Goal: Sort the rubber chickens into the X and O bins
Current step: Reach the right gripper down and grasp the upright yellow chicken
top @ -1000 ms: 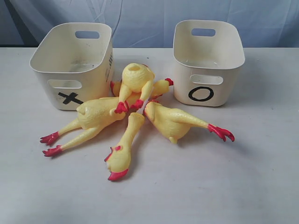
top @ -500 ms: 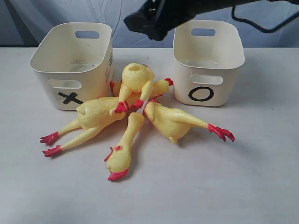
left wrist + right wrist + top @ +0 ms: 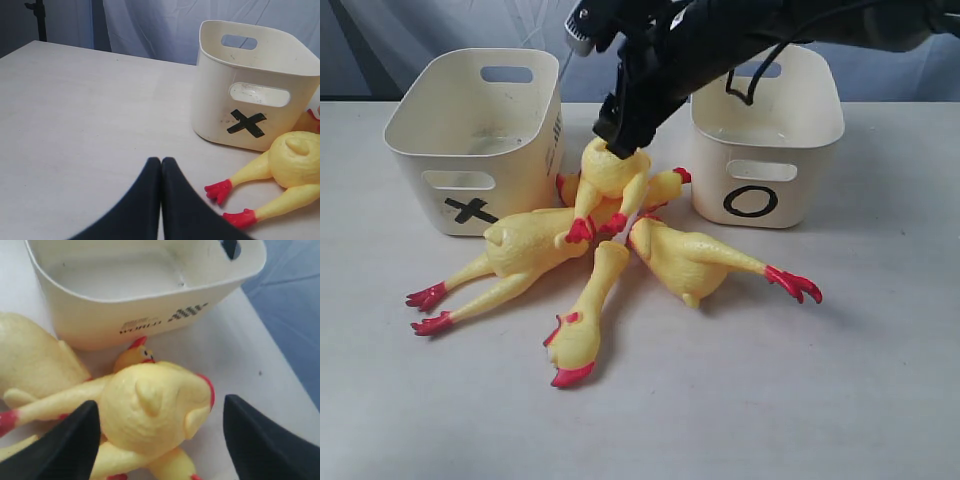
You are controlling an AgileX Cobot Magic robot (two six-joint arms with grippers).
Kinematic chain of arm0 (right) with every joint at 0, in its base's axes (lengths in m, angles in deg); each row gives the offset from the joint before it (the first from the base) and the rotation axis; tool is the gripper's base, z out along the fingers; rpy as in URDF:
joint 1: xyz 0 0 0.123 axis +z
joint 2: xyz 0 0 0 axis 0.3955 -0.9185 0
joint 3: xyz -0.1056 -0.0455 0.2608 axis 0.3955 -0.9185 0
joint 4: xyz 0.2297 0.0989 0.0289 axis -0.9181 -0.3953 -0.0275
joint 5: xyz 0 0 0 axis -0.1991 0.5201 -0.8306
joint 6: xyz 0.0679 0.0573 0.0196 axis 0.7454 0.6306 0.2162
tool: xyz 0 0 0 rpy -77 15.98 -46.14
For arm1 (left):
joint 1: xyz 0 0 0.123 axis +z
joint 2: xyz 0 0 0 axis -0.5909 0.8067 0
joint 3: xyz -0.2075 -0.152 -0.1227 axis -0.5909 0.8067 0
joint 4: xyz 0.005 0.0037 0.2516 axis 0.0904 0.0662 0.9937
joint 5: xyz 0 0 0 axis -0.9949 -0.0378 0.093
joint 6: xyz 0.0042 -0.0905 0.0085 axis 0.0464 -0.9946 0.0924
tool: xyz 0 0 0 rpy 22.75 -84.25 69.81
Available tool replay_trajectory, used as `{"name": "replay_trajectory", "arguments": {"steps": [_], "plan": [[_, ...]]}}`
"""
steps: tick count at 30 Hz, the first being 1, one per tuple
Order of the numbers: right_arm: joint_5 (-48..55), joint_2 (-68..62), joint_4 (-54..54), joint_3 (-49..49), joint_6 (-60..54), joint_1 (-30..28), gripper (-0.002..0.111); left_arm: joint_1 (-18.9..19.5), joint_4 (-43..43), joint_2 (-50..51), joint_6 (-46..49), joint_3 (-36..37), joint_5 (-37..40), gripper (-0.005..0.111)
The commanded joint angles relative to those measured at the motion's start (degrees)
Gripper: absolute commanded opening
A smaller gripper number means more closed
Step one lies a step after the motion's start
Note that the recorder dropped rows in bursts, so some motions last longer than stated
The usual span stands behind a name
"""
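Several yellow rubber chickens lie in a pile between the X bin (image 3: 510,200) and the O bin (image 3: 790,205). The top chicken (image 3: 610,170) rests rump up on the pile. My right gripper (image 3: 620,140) reaches across from the upper right and hangs open just over it. In the right wrist view my right gripper (image 3: 160,407) has one finger on each side of this chicken's body (image 3: 150,415), with gaps showing. Off to the X bin's (image 3: 220,115) side, my left gripper (image 3: 161,161) is shut and empty well above the table, near a chicken's red feet (image 3: 218,191).
One chicken (image 3: 525,245) stretches left with its feet out. Another (image 3: 582,325) points head-first at the table's front. A third (image 3: 695,262) stretches right. Both bins look empty. The X bin's labelled side (image 3: 150,322) stands close to the left of the top chicken.
My right arm has come into view from the upper right and dropped onto the pile, its open gripper now around the top chicken. The chickens and bins have not moved.
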Motion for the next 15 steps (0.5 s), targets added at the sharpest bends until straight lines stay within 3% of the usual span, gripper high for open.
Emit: {"name": "replay_trajectory", "arguments": {"steps": [1,6,11,15], "plan": [[3.35,-2.99,4.53,1.85,5.19,0.02,0.065,-0.09,0.11,0.21,-0.05,-0.43,-0.45,0.0],[0.76,-4.97,4.44,2.08,5.19,0.02,0.066,-0.09,0.11,0.21,-0.05,-0.43,-0.45,0.0],[-2.99,-6.16,0.51,2.22,5.19,0.12,0.085,-0.09,0.11,0.21,-0.05,-0.43,-0.45,0.0],[-3.1,-7.9,0.79,2.44,4.97,0.12,0.086,-0.09,0.11,0.21,-0.05,-0.43,-0.45,0.0]]}}
